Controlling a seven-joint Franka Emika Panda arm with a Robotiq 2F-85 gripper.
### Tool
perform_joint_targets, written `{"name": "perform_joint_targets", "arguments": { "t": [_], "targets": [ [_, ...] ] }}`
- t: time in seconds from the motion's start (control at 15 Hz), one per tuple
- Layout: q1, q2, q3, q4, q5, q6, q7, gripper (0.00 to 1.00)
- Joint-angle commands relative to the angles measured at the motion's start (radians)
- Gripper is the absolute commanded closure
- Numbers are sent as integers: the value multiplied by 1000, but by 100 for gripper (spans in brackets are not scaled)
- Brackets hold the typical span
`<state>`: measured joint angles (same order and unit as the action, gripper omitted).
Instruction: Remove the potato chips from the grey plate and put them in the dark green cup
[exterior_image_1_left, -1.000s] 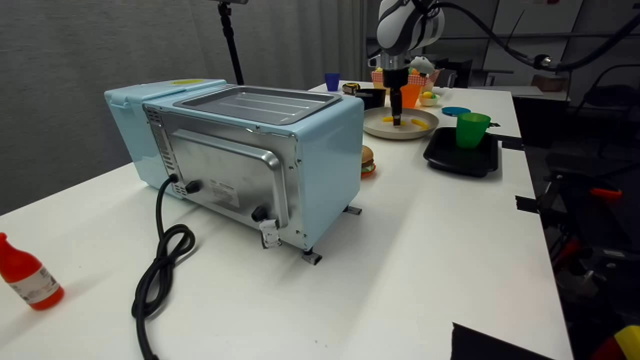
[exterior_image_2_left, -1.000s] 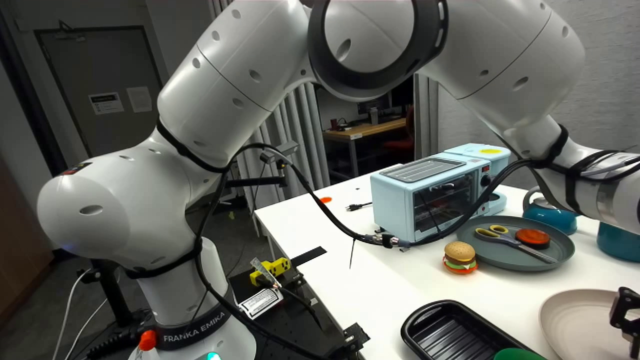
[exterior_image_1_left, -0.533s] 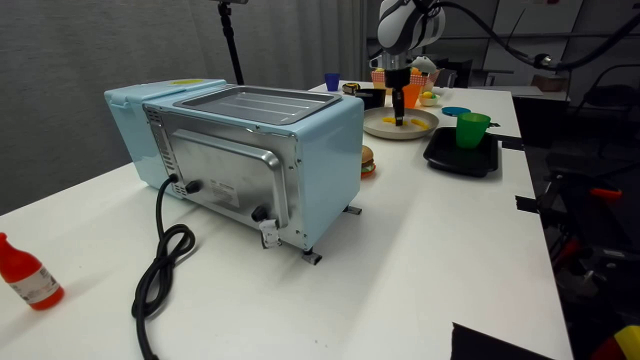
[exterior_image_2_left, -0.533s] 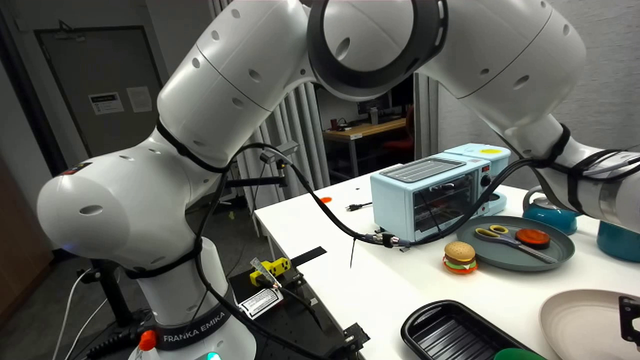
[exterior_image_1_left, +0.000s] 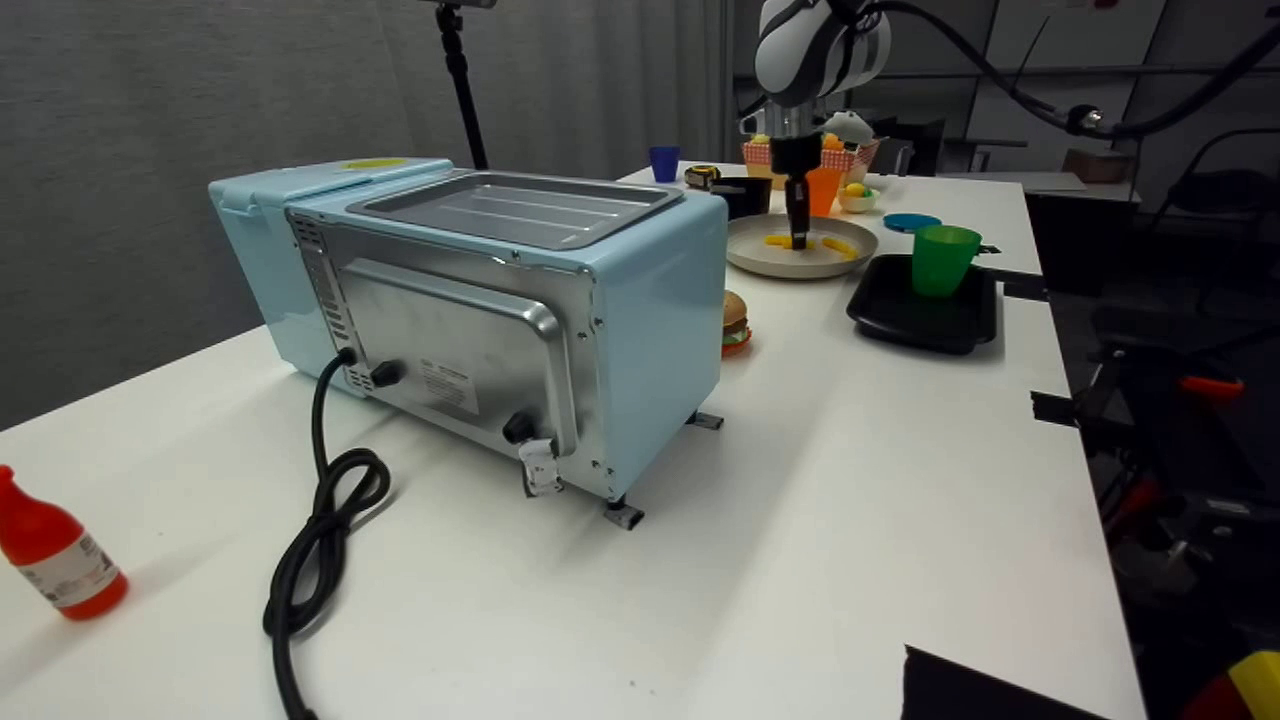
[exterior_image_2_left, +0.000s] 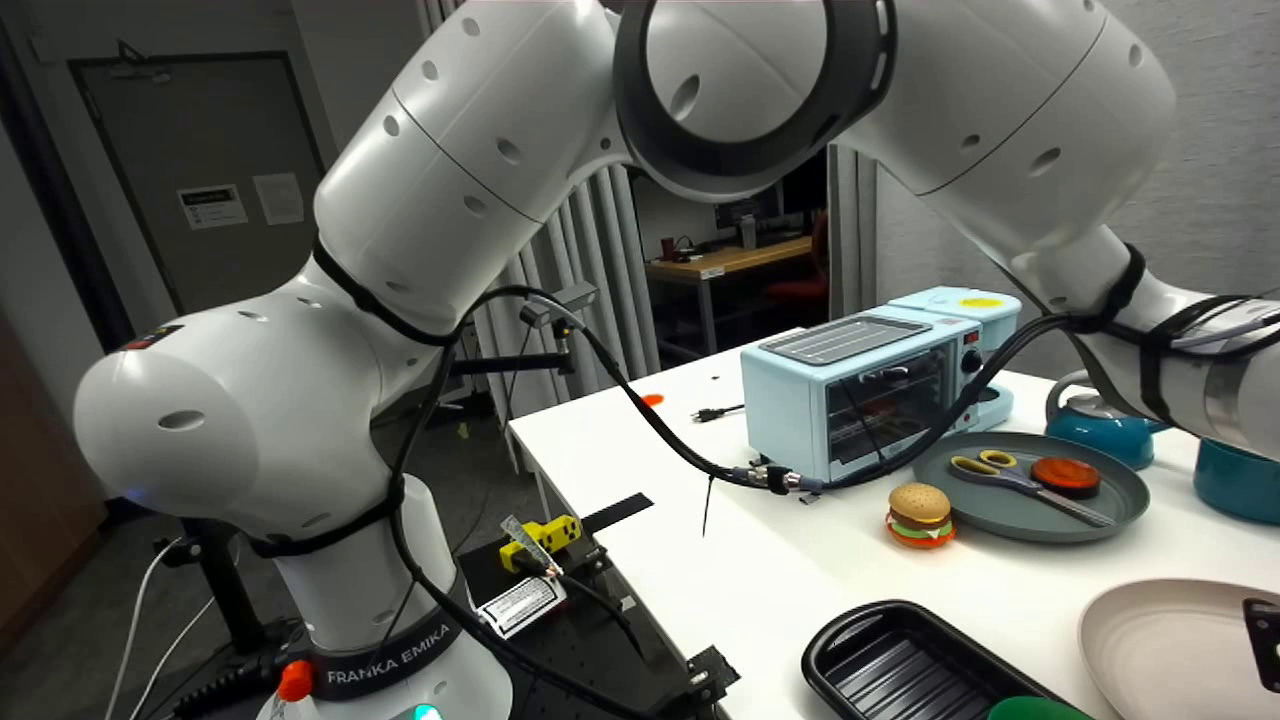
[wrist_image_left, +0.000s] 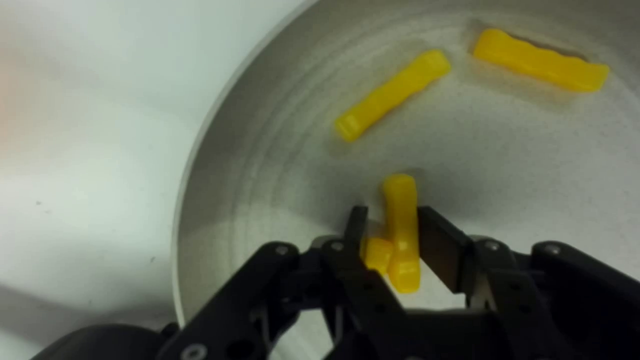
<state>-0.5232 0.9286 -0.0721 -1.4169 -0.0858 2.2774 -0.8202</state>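
Yellow chips (wrist_image_left: 403, 230) btwn pincer (wrist_image_left: 392, 216) fingers (wrist_image_left: 442, 250)

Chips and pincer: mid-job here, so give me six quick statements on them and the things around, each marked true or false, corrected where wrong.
1. The wrist view shows four chips, at least in part. True.
2. The cup stands upright in the tray. True.
3. The tray is under the pincer. False: the pincer is down at the plate.
4. The scissors lie on the dark plate. True.
5. Every chip is between the fingers. False: two lie on the plate, clear of the fingers.
6. The burger sits on the dark plate. False: the burger is on the table beside it.
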Motion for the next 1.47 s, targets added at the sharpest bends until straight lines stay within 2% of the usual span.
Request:
{"name": "perform_joint_targets", "arguments": {
  "t": [0.0,0.6,0.87,1.4],
  "targets": [
    [-11,-18,11,-11,21,-17,-49,92],
    [-22,-158,61,-114,93,-30,-210,92],
    [-20,-246,57,-222,114,-57,-319,92],
    [4,-419,9,-410,122,-205,-500,92]
  ]
}}
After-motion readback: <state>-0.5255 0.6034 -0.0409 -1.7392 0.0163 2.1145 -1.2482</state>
